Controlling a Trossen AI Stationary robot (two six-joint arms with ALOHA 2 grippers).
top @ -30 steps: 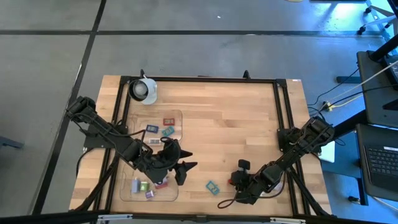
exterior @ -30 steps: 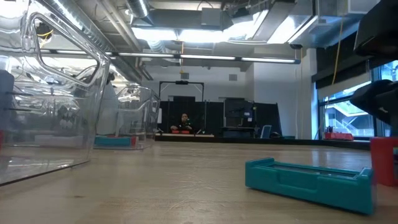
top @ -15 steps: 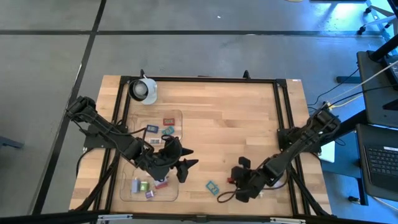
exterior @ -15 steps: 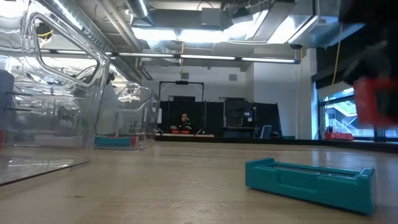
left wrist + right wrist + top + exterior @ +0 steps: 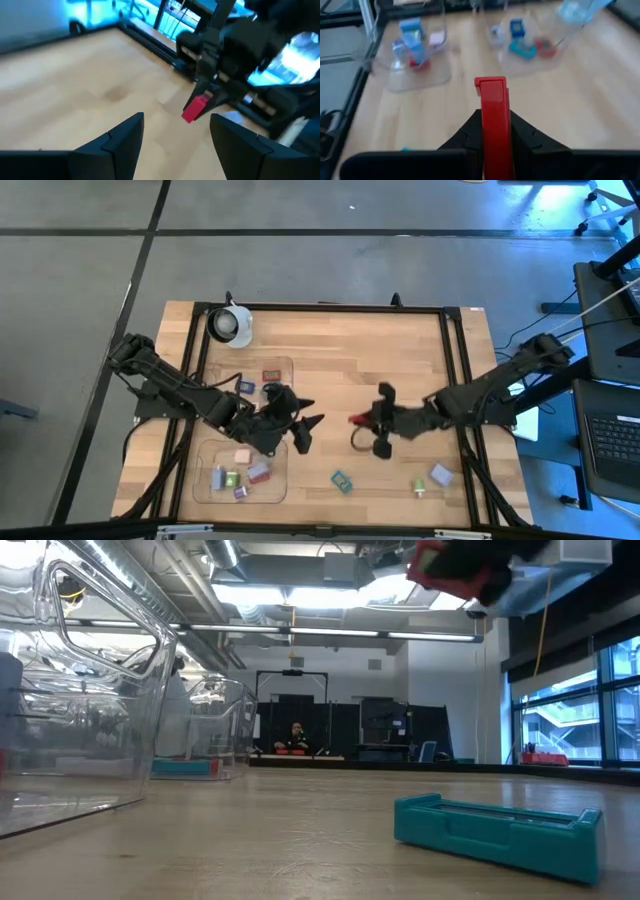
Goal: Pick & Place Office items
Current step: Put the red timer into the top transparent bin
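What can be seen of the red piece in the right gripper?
The red piece is a small, narrow block of what looks like plastic, plain red, with a small notch at its far end. It is pinched between the dark fingers of the right gripper, sticking forward past them. It is held off the wooden table, above its middle, facing the left gripper, which hangs open nearby.

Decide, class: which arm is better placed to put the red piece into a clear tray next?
The right. Its gripper is already shut on the red piece, held above the table facing the trays. The left gripper is open and empty.
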